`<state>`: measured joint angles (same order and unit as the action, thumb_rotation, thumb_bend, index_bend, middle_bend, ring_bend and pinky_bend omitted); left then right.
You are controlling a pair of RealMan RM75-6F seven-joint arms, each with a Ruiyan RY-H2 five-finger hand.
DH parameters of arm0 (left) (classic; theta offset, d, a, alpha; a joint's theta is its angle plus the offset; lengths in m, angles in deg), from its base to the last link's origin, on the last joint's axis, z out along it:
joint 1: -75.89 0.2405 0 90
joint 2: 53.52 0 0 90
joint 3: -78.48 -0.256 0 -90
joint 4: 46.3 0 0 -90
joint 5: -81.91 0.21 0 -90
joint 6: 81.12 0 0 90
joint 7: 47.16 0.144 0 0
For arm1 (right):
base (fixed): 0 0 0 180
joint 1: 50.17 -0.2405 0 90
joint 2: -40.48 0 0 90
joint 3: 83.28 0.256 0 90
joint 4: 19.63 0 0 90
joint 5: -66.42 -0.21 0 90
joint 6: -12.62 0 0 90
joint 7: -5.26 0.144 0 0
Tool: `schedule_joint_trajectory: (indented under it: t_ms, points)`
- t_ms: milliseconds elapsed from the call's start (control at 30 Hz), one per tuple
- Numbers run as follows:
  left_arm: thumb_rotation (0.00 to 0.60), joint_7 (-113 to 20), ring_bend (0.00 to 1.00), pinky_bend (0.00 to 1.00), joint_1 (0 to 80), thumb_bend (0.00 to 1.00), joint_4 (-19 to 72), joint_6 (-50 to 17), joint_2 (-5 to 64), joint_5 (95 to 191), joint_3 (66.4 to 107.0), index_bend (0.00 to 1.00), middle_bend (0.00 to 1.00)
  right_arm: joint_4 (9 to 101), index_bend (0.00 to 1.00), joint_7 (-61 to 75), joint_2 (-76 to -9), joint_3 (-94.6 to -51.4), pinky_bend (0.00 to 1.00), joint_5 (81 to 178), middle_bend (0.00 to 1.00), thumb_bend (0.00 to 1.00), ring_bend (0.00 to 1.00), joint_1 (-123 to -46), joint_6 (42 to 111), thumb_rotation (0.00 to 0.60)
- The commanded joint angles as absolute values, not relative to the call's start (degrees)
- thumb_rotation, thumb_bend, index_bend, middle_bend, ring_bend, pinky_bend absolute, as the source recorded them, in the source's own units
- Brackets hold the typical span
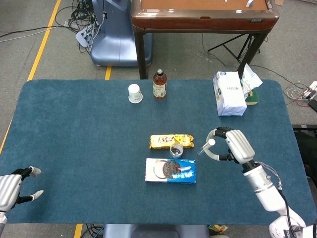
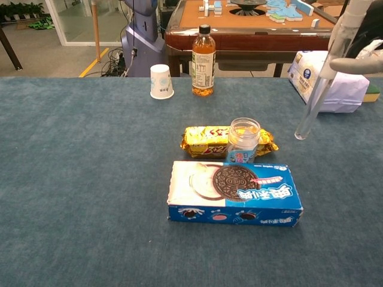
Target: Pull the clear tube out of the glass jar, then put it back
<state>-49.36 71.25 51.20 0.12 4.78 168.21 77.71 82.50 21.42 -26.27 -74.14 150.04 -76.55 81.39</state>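
Note:
My right hand (image 1: 233,146) holds the clear tube (image 2: 318,92) in the air, to the right of the glass jar (image 2: 243,140). The tube hangs tilted, its lower end toward the jar but well clear of the rim; its white cap (image 1: 211,142) sits by my thumb. The jar (image 1: 176,150) stands upright and open between a yellow snack pack (image 1: 171,141) and a blue cookie box (image 1: 171,170). In the chest view only part of the right hand (image 2: 363,48) shows at the top right corner. My left hand (image 1: 12,188) rests open at the table's near left corner.
A paper cup (image 1: 134,93) and a tea bottle (image 1: 159,84) stand at the back of the blue table (image 1: 79,134). A white tissue pack (image 1: 229,93) lies at the back right. A wooden table (image 1: 203,15) stands beyond.

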Motion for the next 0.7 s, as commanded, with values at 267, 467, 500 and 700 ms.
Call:
schedule_joint_trajectory:
  t_ms: [267,467,500,700]
  points:
    - [0.6,-49.7,0.39,0.6,71.3,0.14,51.2,0.3,4.7,168.4,77.7,0.38,0.46,81.9,0.67,23.0,-29.4,-72.3,0.37,151.3,0.55,0.52,0.4,-77.7,83.2,0.6]
    - [0.6,-49.8,0.39,0.6,71.3,0.14,51.1,0.3,4.7,168.3,77.7,0.39,0.46,80.6,0.67,22.8,-31.9,-70.9,0.37,150.6,0.55,0.52,0.4,-79.2,83.0,0.6]
    - [0.6,-49.9,0.39,0.6,71.3,0.14,51.1,0.4,4.7,168.3,77.7,0.39,0.46,80.4,0.67,22.8,-32.4,-70.7,0.37,150.5,0.55,0.52,0.4,-79.5,83.0,0.6]
    - [0.6,-50.3,0.39,0.6,71.4,0.14,51.1,0.5,4.5,168.3,77.8,0.39,0.46,79.0,0.67,22.3,-34.8,-69.5,0.37,149.7,0.55,0.52,0.4,-81.2,82.3,0.6]
